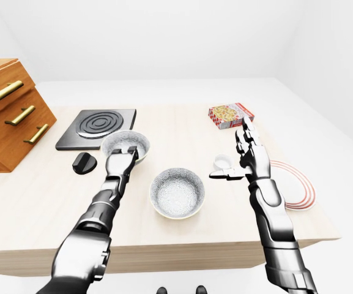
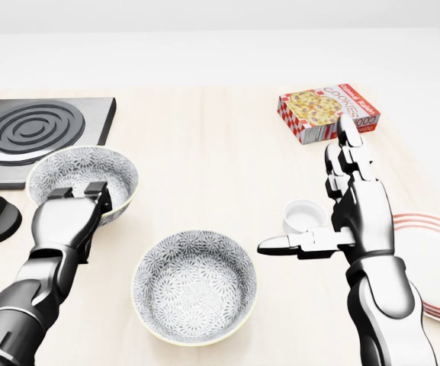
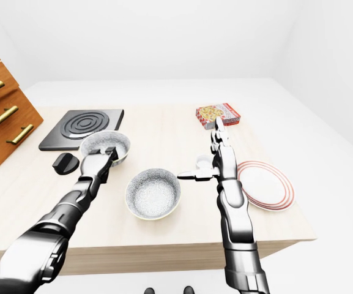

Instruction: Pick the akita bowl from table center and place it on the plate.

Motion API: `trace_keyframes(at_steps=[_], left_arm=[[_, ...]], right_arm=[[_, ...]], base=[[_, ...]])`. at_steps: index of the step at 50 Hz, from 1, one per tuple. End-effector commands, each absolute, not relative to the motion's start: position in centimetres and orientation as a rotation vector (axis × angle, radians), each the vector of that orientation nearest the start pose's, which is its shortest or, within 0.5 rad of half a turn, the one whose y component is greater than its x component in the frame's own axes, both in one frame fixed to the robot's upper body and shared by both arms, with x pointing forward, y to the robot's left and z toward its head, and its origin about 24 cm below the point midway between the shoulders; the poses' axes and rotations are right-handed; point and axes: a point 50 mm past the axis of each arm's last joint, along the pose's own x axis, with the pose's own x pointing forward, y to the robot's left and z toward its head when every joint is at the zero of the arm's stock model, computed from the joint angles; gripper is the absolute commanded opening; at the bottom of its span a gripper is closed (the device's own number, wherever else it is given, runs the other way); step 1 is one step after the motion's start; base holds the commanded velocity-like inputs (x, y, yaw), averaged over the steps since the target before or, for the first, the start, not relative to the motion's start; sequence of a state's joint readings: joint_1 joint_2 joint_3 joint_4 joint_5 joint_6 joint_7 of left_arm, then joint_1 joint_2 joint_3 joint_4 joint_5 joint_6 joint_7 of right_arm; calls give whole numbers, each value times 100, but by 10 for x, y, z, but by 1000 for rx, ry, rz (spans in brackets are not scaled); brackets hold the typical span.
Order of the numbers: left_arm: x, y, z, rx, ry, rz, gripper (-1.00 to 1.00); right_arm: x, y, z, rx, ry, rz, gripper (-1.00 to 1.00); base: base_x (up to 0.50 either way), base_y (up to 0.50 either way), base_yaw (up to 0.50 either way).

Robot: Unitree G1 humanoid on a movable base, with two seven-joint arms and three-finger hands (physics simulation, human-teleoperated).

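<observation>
While the right hand (image 2: pixel 334 206) stands open — fingers straight up, thumb jutting toward nine o'clock — the bowl (image 2: pixel 194 287) sits apart from it on the table (image 2: pixel 220 145), at about six o'clock in the head view. At three o'clock of that hand lies the plate (image 3: pixel 265 184), red-ringed. Just beside the right palm is a small white cup (image 2: pixel 303 216). The left hand (image 2: pixel 75 210) rests on the rim of a second bowl (image 2: pixel 82 181) at nine o'clock — fingers curled, though whether they grip it I cannot tell. A cookie box (image 2: pixel 328 112) lies at one o'clock, a burner (image 2: pixel 40 137) at ten.
</observation>
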State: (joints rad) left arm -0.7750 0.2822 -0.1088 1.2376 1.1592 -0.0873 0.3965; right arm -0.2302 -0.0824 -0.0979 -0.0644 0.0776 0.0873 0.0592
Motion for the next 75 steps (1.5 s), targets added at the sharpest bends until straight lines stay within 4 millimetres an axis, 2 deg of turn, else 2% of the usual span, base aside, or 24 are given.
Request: trace_keyframes(at_steps=[1, 2, 3, 15, 21, 22, 26, 30, 36, 41, 44, 55, 63, 75], left_arm=[[376, 183, 65, 1541, -68, -2, -100], [378, 154, 110, 1439, -143, -100, -100], [374, 149, 120, 1431, -165, -118, -100], [355, 123, 138, 1375, -231, -208, -100], [332, 99, 146, 1340, -294, -291, -100], [322, 91, 147, 1331, -311, -320, -100], [311, 79, 149, 1311, -339, -354, -100], [308, 76, 148, 1316, -339, -365, -100], [302, 70, 148, 1307, -348, -387, -100], [299, 65, 147, 1296, -355, -405, -100], [299, 64, 146, 1296, -353, -408, -100], [295, 58, 151, 1289, -373, -430, -100], [287, 51, 159, 1279, -407, -451, -100], [287, 52, 160, 1271, -409, -450, -100]], right_arm=[[294, -167, 113, -1, -213, 29, 100], [294, -167, 112, -4, -210, 29, 100], [294, -167, 112, -4, -209, 29, 100], [292, -173, 120, -51, -239, 40, 100], [297, -171, 127, -172, -249, 83, 100], [297, -173, 132, -197, -264, 85, 100], [300, -176, 142, -310, -286, 101, 100], [302, -178, 147, -466, -277, 128, 100], [303, -177, 170, -673, -307, 209, 100], [307, -174, 174, -753, -291, 231, 100], [311, -173, 171, -795, -259, 245, 100], [319, -161, 160, -826, -205, 281, 100], [335, -153, 152, -798, -166, 282, 100], [338, -152, 146, -789, -144, 282, 100]], base=[[0, 0, 0], [0, 0, 0], [0, 0, 0], [0, 0, 0], [0, 0, 0], [0, 0, 0], [0, 0, 0], [0, 0, 0], [0, 0, 0], [0, 0, 0], [0, 0, 0], [0, 0, 0], [0, 0, 0], [0, 0, 0]])
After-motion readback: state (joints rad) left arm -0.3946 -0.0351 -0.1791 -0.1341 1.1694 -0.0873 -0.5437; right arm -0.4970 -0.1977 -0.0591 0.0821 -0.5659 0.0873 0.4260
